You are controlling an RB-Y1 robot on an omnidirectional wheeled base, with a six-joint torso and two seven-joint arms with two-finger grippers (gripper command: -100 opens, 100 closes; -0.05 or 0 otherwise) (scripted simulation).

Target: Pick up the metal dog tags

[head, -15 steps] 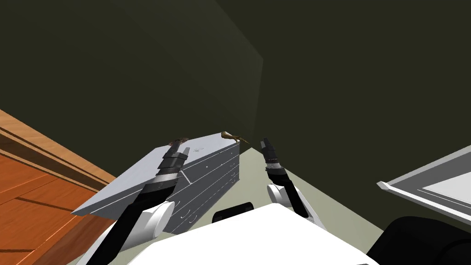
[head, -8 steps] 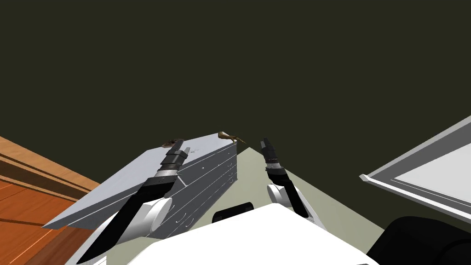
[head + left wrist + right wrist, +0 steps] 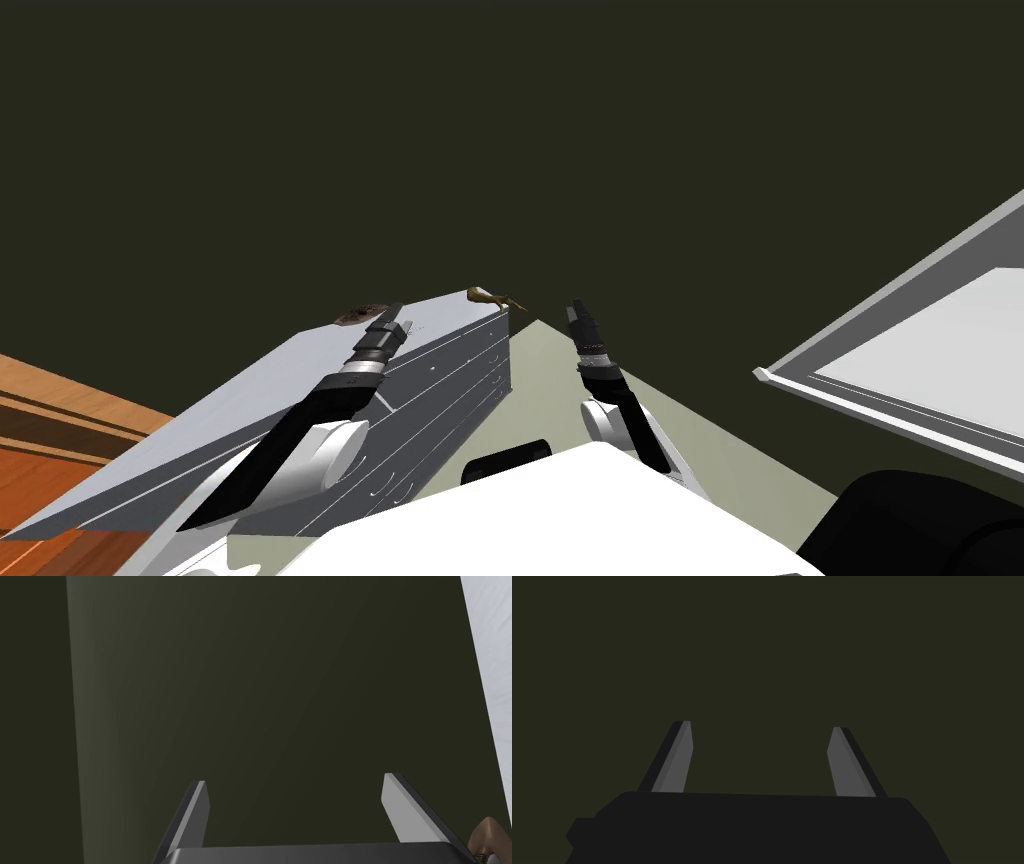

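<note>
A grey dresser (image 3: 300,385) with several drawers stands to my left. My left gripper (image 3: 402,318) hovers over the far end of its top, fingers open (image 3: 295,786) with nothing between them. A tiny pale speck (image 3: 415,327) lies on the top just beside that gripper's tip; it may be the dog tags, but it is too small to tell. A brown round thing (image 3: 360,314) sits at the back edge beside the gripper. A brown long-necked object (image 3: 487,295) rests on the far corner, and its edge (image 3: 487,828) shows beside my left gripper's right finger. My right gripper (image 3: 572,304) is raised past the dresser's corner, open (image 3: 760,726) and facing the dark wall.
A dark olive wall (image 3: 600,150) rises behind the dresser. Pale floor (image 3: 545,365) runs between the dresser and my right arm. An orange wooden surface (image 3: 60,400) lies at the left edge. A white panel with a grey frame (image 3: 900,370) slants in at the right.
I have turned: the dresser and the wooden surface have slid left, the framed panel has come further in from the right. Both grippers stay open; the left one stays over the dresser's top.
</note>
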